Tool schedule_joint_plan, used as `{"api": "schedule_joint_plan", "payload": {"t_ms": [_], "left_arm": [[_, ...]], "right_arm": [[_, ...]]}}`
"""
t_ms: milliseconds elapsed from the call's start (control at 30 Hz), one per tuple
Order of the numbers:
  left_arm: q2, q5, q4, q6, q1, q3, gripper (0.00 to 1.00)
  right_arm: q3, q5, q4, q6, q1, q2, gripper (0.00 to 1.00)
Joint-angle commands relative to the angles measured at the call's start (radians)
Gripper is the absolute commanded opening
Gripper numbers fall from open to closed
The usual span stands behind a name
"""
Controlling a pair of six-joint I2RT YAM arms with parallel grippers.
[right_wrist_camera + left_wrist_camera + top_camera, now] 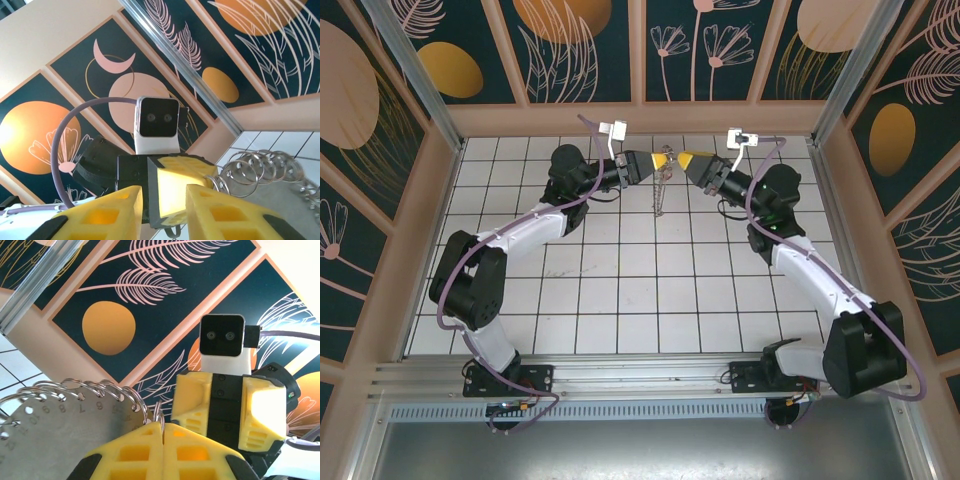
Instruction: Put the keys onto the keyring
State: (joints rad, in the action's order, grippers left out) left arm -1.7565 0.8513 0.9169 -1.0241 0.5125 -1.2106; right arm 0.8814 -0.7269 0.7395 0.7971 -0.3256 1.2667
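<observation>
The keyring shows as a flat grey metal plate point(45, 432) with numbered holes, edged with several silvery split rings point(107, 390). My left gripper point(163, 424) is shut on one of those rings at the plate's edge. From above, the left gripper point(663, 160) holds the keyring point(661, 190) hanging over the far tiles. My right gripper point(686, 159) faces it tip to tip. In the right wrist view the right gripper point(164, 192) is open, with the left gripper's yellow finger point(200, 175) just beyond the gap and the rings point(250, 170) to the right. The key with the red-brown head is out of view.
The white tiled floor point(650, 290) spreads out below both arms. The pen's patterned back wall point(640, 50) and its beige sill stand close behind the grippers. Purple cables point(760, 170) loop off each wrist.
</observation>
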Motion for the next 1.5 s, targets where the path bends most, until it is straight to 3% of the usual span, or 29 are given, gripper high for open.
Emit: {"api": "schedule_joint_plan", "payload": {"t_ms": [0,467,800,933,1467], "left_arm": [[0.01,-0.008,0.08,-0.017,0.004,-0.001,0.0],[0.011,-0.005,0.082,-0.019,0.004,0.002,0.0],[0.011,-0.006,0.088,-0.022,0.004,0.002,0.0],[0.014,-0.007,0.087,-0.021,0.004,0.003,0.0],[0.01,-0.003,0.096,-0.024,0.003,0.006,0.0]], "right_arm": [[0.016,-0.001,0.059,0.01,-0.007,0.019,0.31],[0.039,-0.018,0.071,0.007,-0.035,0.069,0.24],[0.05,-0.014,0.07,0.005,-0.049,0.092,0.28],[0.04,-0.008,0.074,0.004,-0.043,0.088,0.36],[0.04,-0.009,0.083,0.019,-0.013,0.084,0.35]]}}
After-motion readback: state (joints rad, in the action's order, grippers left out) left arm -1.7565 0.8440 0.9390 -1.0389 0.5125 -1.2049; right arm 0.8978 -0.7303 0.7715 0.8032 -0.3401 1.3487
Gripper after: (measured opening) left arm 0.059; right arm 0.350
